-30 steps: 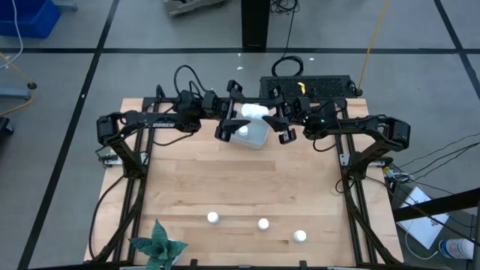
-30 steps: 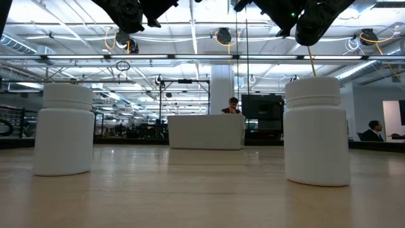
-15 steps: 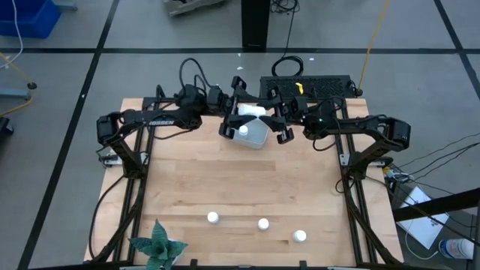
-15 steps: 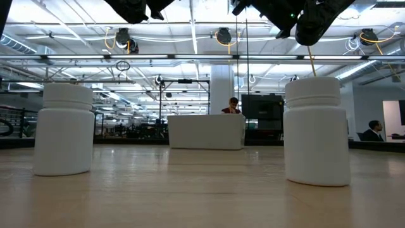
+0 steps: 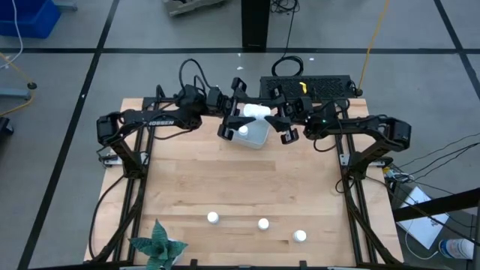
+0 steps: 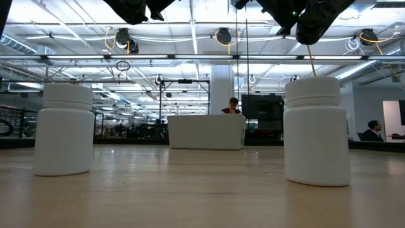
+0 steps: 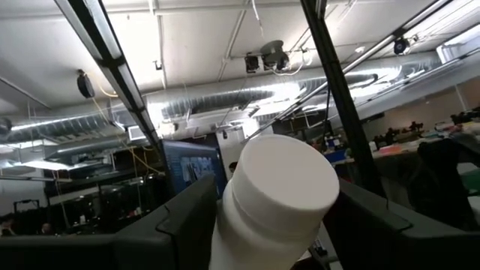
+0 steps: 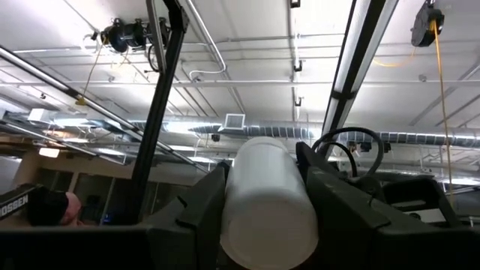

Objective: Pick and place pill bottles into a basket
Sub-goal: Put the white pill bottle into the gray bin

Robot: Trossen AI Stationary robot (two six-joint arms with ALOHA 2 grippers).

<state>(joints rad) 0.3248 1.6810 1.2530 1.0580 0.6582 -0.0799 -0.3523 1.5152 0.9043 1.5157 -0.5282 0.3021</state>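
One white pill bottle [image 5: 255,111] is held on its side, raised above the light basket [image 5: 260,139] at the table's far middle. My left gripper [image 5: 238,110] and my right gripper [image 5: 271,114] meet at this bottle from opposite sides. Each wrist view shows a white bottle between that gripper's own fingers: the left wrist view [image 7: 274,202] and the right wrist view [image 8: 266,202]. Another bottle [image 5: 242,131] shows cap-up at the basket's left part. Three bottles [image 5: 213,217], [image 5: 263,223], [image 5: 300,236] stand upright on the table near its front edge. My left gripper is closing on the bottle's body [image 7: 240,232] with its two fingers, behind the round cap [image 7: 289,176], which points back toward the wrist. The fingers come from the table's left and tip upward. The bottle is lifted clear. My right gripper pinches a bottle's side walls [image 8: 247,210] between its two fingers. The fingers lie along the bottle, coming from the table's right and tipping upward. The bottle is lifted clear above the basket.
A green star-shaped paper plant [image 5: 157,246] stands at the near left corner. In the low view two of the near bottles [image 6: 63,130], [image 6: 316,133] stand in front and the basket [image 6: 205,132] shows far back. People show in the room beyond.
My left gripper has gone up a little and a little toward the far right, over the basket. The raised bottle has stayed above the basket.
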